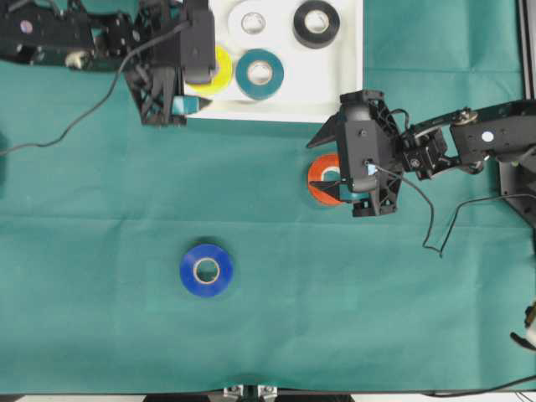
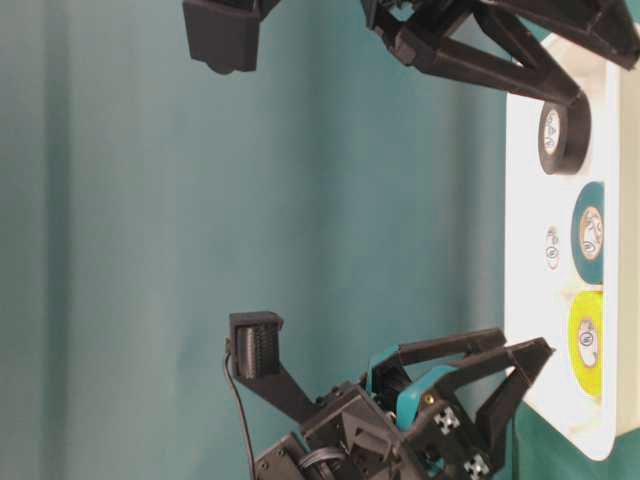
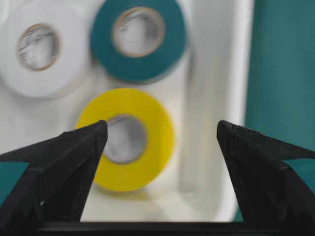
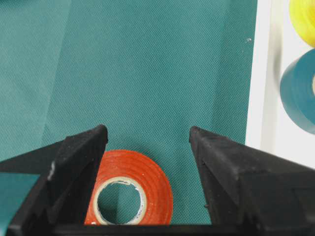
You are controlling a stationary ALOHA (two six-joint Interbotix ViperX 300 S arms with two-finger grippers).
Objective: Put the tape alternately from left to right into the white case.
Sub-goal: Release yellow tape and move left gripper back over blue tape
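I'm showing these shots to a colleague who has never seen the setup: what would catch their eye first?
Probably the white case at the top edge of the green cloth, already holding yellow, teal, white and black tape rolls. The left tool hangs open over the yellow roll. The right tool, also open, hovers over an orange roll on the cloth, while a blue roll lies alone lower down.

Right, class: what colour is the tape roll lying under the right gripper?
Orange tape roll, lying flat on the green cloth; the right wrist view shows it best.
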